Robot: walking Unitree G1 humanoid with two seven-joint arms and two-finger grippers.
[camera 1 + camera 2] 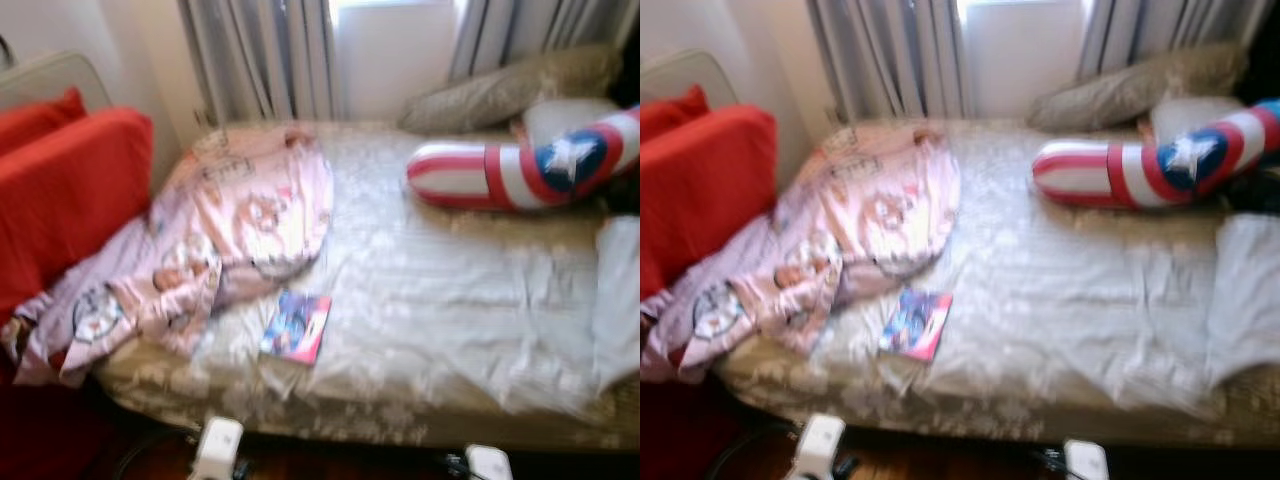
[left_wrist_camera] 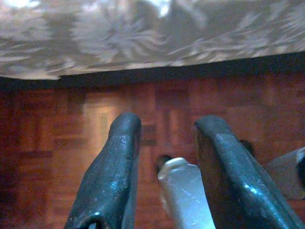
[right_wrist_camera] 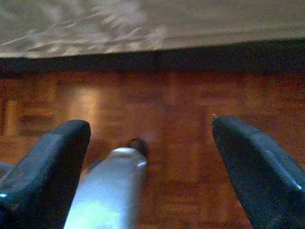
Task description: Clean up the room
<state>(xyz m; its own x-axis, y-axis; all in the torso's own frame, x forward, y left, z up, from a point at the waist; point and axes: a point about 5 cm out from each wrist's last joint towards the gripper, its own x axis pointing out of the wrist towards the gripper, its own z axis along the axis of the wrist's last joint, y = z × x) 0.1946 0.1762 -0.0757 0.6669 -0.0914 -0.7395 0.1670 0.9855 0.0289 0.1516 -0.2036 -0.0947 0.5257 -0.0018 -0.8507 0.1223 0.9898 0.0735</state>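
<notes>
**Bed untidy, both arms hanging low**

Bed (image 1: pixel 420 300) carries a crumpled pink blanket (image 1: pixel 240 215) at its left end and a small book (image 1: pixel 296 327) flat near the front edge. Striped star-marked cushion (image 1: pixel 520 170) lies by the pillows (image 1: pixel 500 95). Left gripper (image 2: pixel 164 143) points at the wooden floor (image 2: pixel 57 143), fingers parted, empty. Right gripper (image 3: pixel 150 148) spread wider, empty.
</notes>
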